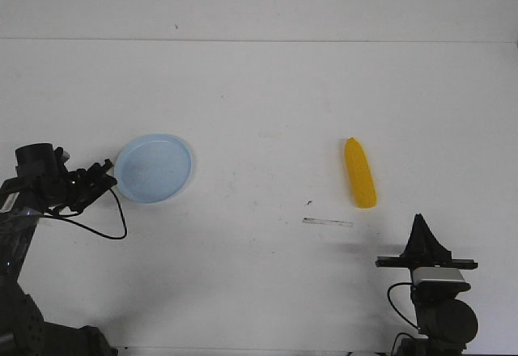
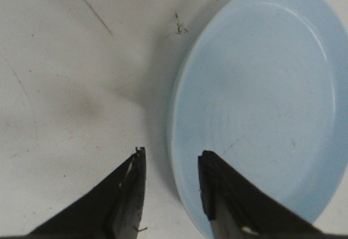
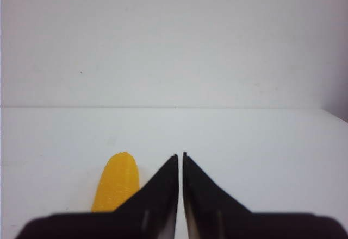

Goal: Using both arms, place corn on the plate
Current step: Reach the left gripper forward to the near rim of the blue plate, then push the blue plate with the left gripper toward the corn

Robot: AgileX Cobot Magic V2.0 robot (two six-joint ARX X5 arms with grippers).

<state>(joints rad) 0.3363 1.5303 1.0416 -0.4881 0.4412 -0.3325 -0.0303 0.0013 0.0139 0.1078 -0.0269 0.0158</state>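
Front view: we are observing the corn (image 1: 360, 173) lying on the white table (image 1: 267, 113), on the right half, well apart from the plate (image 1: 154, 167), which is sitting on the left half with nothing on it. We are judging the task as not yet begun in effect: the corn is not grasped, and both the pickup and the transfer to the plate are left to do. The left gripper (image 1: 104, 174) is sitting just beside the plate's left rim. The right gripper (image 1: 420, 228) is pointing toward the corn from the near side and is standing apart from it.

Left wrist view: we are seeing the left gripper (image 2: 171, 168) partly open, with a moderate gap between its two black fingers. The plate (image 2: 255, 92) rim is running between the fingertips; one finger is lying over the plate, the other over the bare table (image 2: 65, 76). We cannot tell whether either finger is touching the rim. The gripper is holding nothing.

Right wrist view: we are seeing the right gripper (image 3: 180, 157) closed, its fingertips nearly meeting, with only a thin slit between them. It is holding nothing. The corn (image 3: 116, 187) is lying beside the fingers, partly hidden behind one of them, and not between them.
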